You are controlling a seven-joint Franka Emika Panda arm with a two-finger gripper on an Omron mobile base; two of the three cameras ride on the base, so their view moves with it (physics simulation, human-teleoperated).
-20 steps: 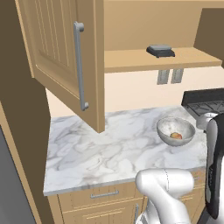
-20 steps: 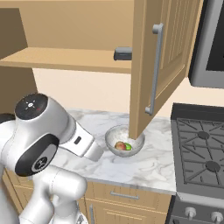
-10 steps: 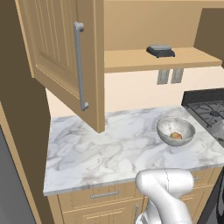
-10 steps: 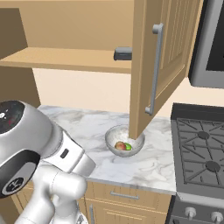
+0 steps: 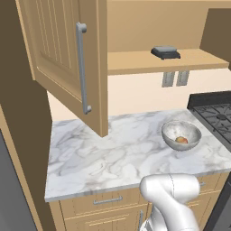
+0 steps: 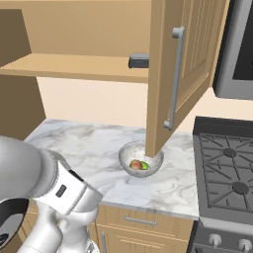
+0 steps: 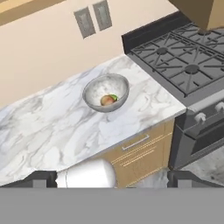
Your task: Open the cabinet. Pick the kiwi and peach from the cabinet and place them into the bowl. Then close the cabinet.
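**A:** What stands at left?

**B:** The light-wood wall cabinet (image 5: 67, 58), doors swung open, a flat dark grey block (image 5: 165, 52) on its shelf.

**A:** And right of that?

**B:** On the white marble counter (image 5: 108, 153), the speckled grey bowl (image 5: 181, 135) holds the reddish-orange peach (image 7: 106, 100) beside the green kiwi (image 7: 113, 97).

**A:** The fingers (image 7: 111, 177)?

**B:** Spread wide, empty.

A kitchen: marble counter (image 5: 113, 149), gas stove (image 7: 183, 65), wood cabinet (image 5: 67, 54), probably a microwave (image 6: 237, 49) above.
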